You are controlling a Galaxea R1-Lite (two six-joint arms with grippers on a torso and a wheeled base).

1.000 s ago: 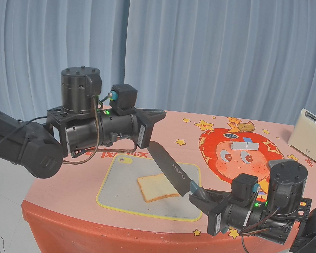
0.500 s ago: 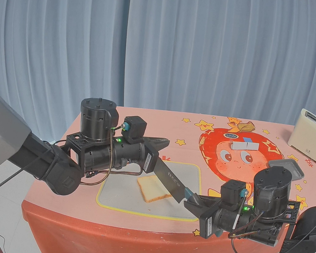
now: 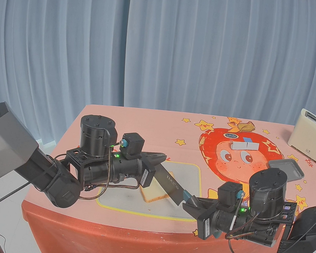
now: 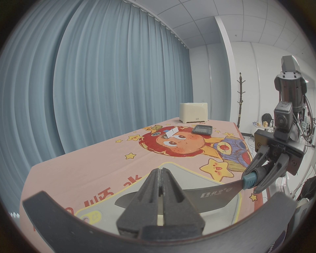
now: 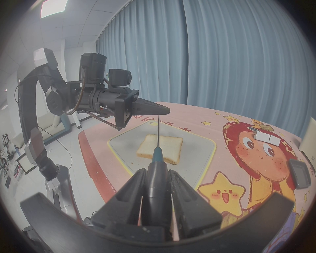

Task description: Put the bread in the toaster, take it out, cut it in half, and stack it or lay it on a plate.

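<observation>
**A:** From the head view, where is the bread?
**B:** The bread [image 3: 153,194] lies flat on the cutting board [image 3: 127,201], near the front edge of the worktop [image 3: 146,131]. The knife [image 3: 170,182] slants across above it.

**A:** Who has the knife?
**B:** The right hand [image 3: 191,202] pinches its handle, just right of the bread. The left hand [image 3: 159,157] is over the far end of the blade, fingers pressed together. I cannot tell if it touches the blade.

**A:** And further off?
**B:** The toaster [image 3: 311,137] stands at the far right corner. A dark plate [image 3: 287,168] lies nearer and left of it, well apart from the board.

**A:** The left wrist view?
**B:** The left hand [image 4: 160,170] is closed to a thin slit. The knife [image 4: 200,197] runs across behind it to the right hand [image 4: 263,172], which clamps the blue-tipped handle.

**A:** The right wrist view?
**B:** The right hand [image 5: 157,171] grips the handle. The blade stands edge-on over the middle of the bread [image 5: 171,148], and the left hand [image 5: 161,110] is just above its back. Whether the edge meets the bread, I cannot tell.
</observation>
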